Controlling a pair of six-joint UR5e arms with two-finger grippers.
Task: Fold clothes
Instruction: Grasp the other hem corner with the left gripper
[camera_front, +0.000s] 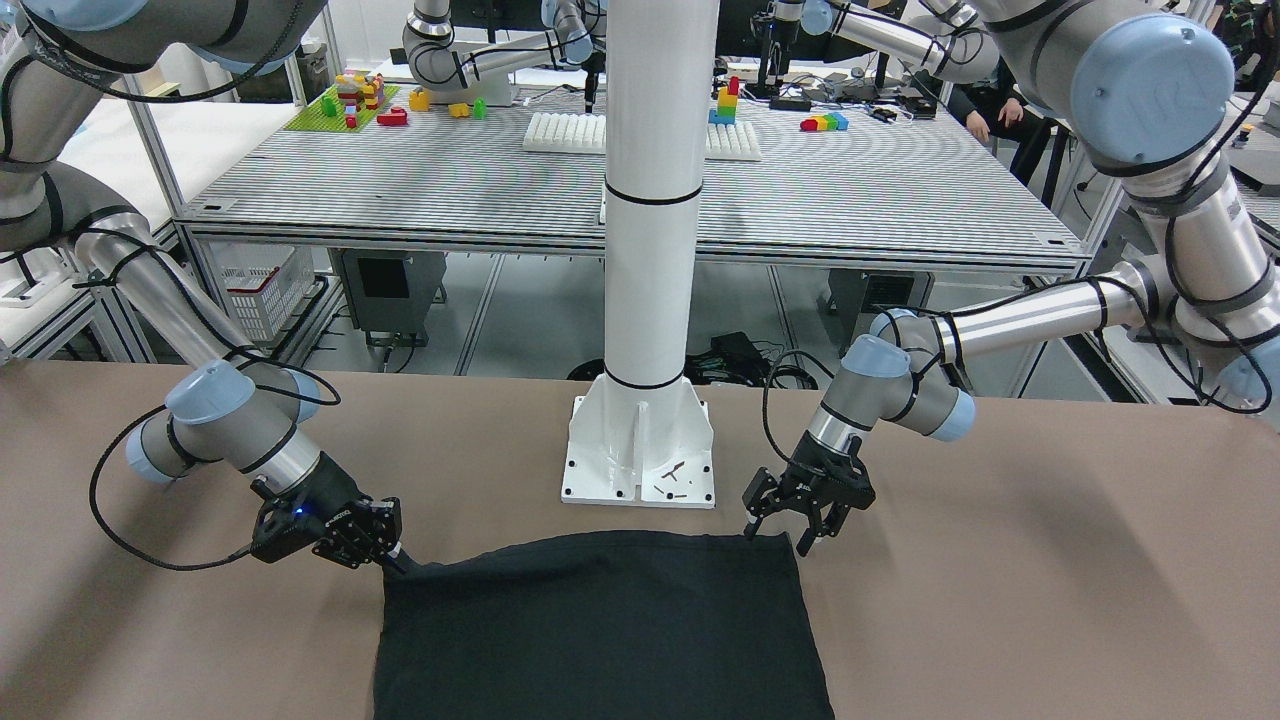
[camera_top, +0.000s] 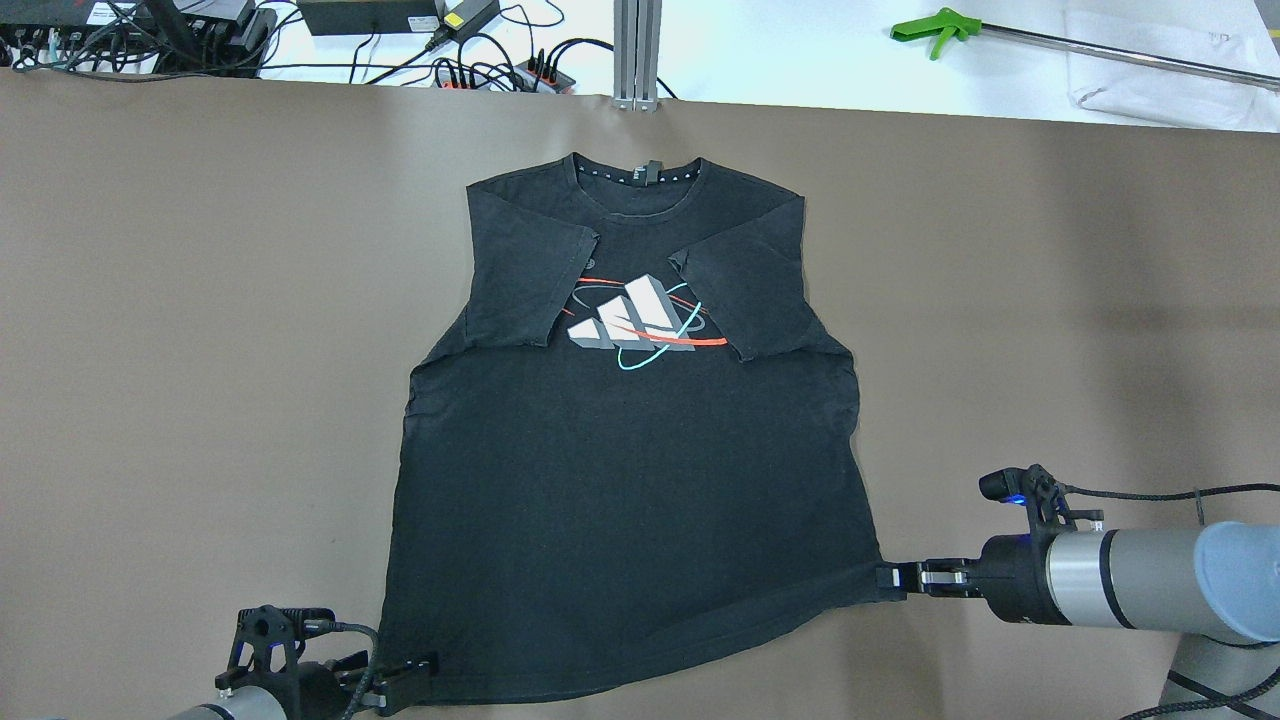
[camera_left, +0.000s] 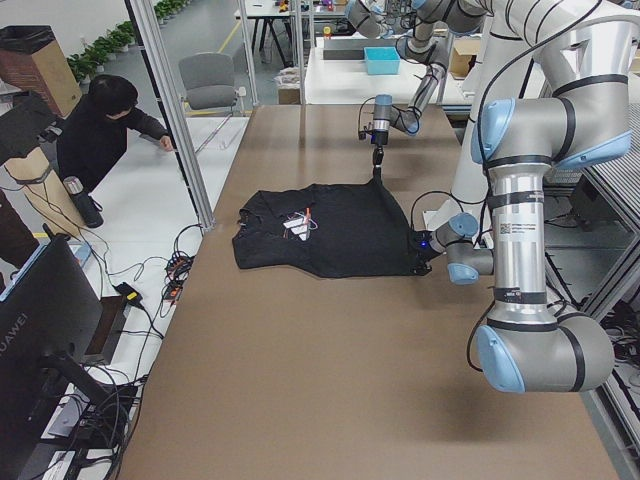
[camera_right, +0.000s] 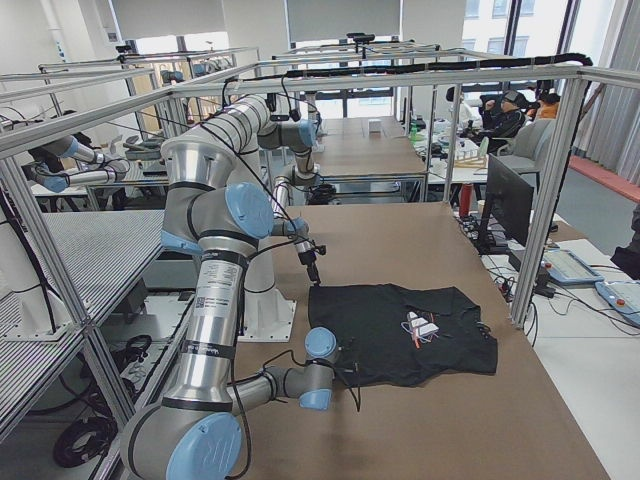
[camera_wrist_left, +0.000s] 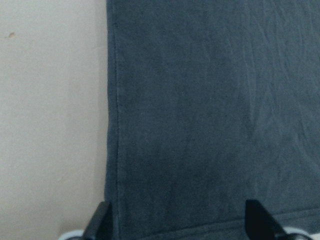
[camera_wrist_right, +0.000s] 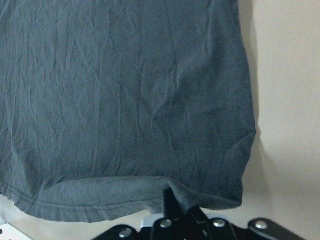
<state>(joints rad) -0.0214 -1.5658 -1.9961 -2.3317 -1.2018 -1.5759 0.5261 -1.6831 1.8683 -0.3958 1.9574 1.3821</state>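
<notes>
- Black T-shirt (camera_top: 620, 450) lies flat at mid tabletop (camera_top: 200, 350), collar to far edge, hem near robot's edge.
- Sleeves (camera_top: 520, 280) are folded in, partly over the print (camera_top: 640, 320).
- R gripper (camera_top: 893, 579): clamped on the hem corner at robot's right side, fabric pulled to a point.
- L gripper (camera_front: 776, 538): fingers apart, at the other hem corner.

Bolted down at mid-table, a white cylindrical metal pillar (camera_front: 650, 250) on a square base plate, over a matte brown table cover (camera_front: 1050, 600). Behind, on a grey ribbed metal bench (camera_front: 450, 190): a green toy-brick baseplate (camera_front: 310, 118) with coloured bricks, a white keyboard. Beneath that bench, a white slatted plastic crate (camera_front: 262, 290). Past the far table edge, a green-handled metal grabber stick (camera_top: 935, 25) and dark power strips (camera_top: 545, 75) with cables. Off to one side, a person in black (camera_left: 100, 135), bent forward
</notes>
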